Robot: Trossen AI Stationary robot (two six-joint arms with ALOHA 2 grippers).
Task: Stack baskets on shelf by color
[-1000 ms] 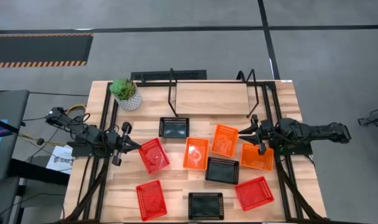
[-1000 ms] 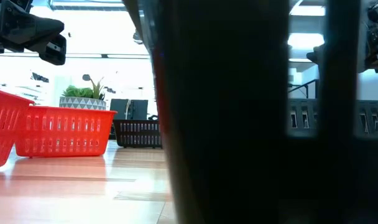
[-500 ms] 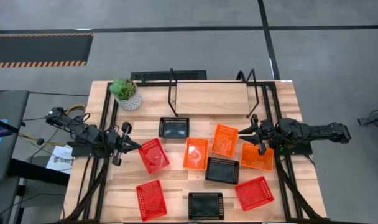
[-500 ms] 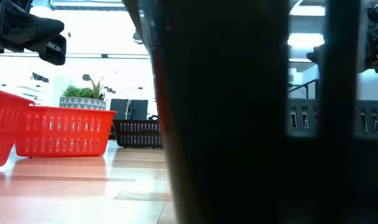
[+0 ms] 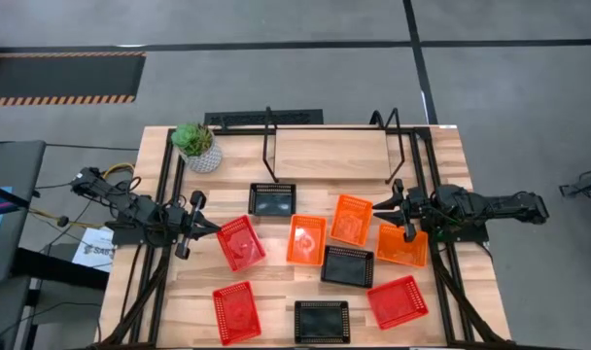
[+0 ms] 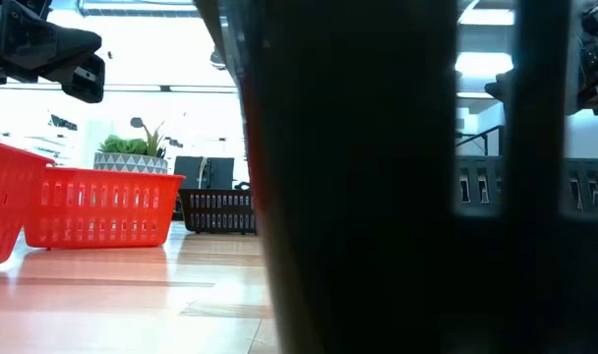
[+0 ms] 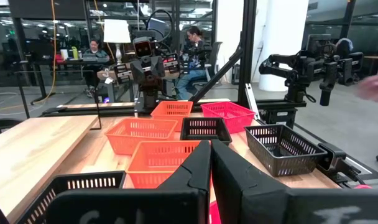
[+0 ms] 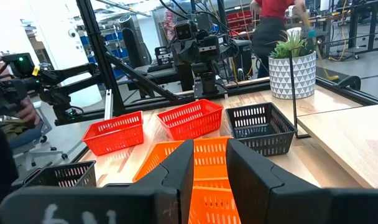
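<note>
Nothing has moved since the earlier frames; both arms hover where they were. Nearest the front of the counter [image 5: 276,301] lie a red basket [image 5: 236,312], a black basket [image 5: 322,322] and another red basket [image 5: 397,301]. Behind these sit a third red basket [image 5: 241,242], two orange baskets [image 5: 306,239] [image 5: 352,219] and a black one [image 5: 347,264]; the last orange basket [image 5: 402,246] lies under the right hand [image 5: 399,210], whose fingers stand slightly apart, grasping nothing. The left hand [image 5: 191,225], just beside the middle red basket, has its fingers nearly together, also empty. Farther back sits the third black basket [image 5: 272,199], then the bare shelf [image 5: 330,153] and a potted plant [image 5: 197,146].
</note>
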